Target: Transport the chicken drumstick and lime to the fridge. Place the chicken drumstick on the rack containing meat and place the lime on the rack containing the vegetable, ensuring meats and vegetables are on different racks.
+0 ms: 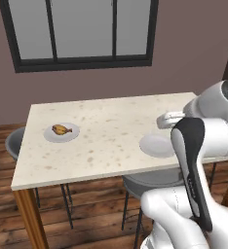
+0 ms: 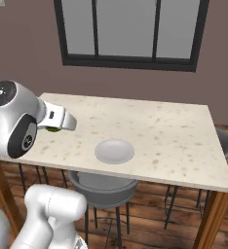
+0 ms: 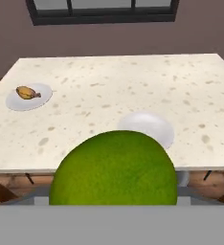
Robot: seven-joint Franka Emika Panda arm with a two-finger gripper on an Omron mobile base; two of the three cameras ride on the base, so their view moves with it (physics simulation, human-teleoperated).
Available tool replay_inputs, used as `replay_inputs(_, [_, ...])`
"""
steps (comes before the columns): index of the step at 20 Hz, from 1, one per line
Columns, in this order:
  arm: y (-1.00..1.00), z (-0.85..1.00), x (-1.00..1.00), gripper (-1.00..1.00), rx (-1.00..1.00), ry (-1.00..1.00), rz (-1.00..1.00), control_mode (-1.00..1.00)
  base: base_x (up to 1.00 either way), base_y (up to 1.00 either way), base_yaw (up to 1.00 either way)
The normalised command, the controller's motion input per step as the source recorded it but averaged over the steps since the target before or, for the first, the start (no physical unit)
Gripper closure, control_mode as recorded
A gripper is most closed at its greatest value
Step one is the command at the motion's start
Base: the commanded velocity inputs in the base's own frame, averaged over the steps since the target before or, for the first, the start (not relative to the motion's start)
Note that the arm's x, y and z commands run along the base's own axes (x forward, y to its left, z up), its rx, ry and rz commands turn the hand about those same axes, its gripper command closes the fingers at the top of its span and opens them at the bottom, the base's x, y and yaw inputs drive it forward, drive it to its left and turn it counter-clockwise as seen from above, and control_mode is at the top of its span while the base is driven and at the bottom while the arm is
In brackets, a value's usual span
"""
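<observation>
Jaws clenched on the lime (image 3: 115, 168), carried above the tabletop (image 3: 109, 86). An empty pale plate (image 3: 147, 127) lies just beyond them. Chicken drumstick (image 3: 28, 92) sits far left, on its own plate (image 3: 18, 102).

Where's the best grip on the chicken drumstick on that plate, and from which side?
Grip the chicken drumstick across its plump middle, coming straight down from above. It lies flat on the shallow plate, tapered tip toward the table's middle; the narrow tip likely offers less hold. The end effector would first need to drop the lime.
</observation>
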Motion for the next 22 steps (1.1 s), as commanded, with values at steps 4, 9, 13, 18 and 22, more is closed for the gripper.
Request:
replay_inputs(4, [0.10, 0.19, -0.18, 1.00, 0.00, -0.01, 0.01, 1.00, -0.68, 0.35, 0.01])
replay_inputs(9, [0.00, 0.00, 0.00, 1.00, 0.00, 0.00, 0.00, 1.00, -1.00, 0.65, 0.01])
replay_inputs(13, [0.00, 0.00, 0.00, 1.00, 0.00, 0.00, 0.00, 1.00, -0.98, 1.00, 0.03])
replay_inputs(18, [0.00, 0.00, 0.00, 1.00, 0.00, 0.00, 0.00, 1.00, -0.25, 1.00, 0.36])
replay_inputs(22, [0.00, 0.00, 0.00, 1.00, 0.00, 0.00, 0.00, 1.00, -0.01, 0.79, 0.83])
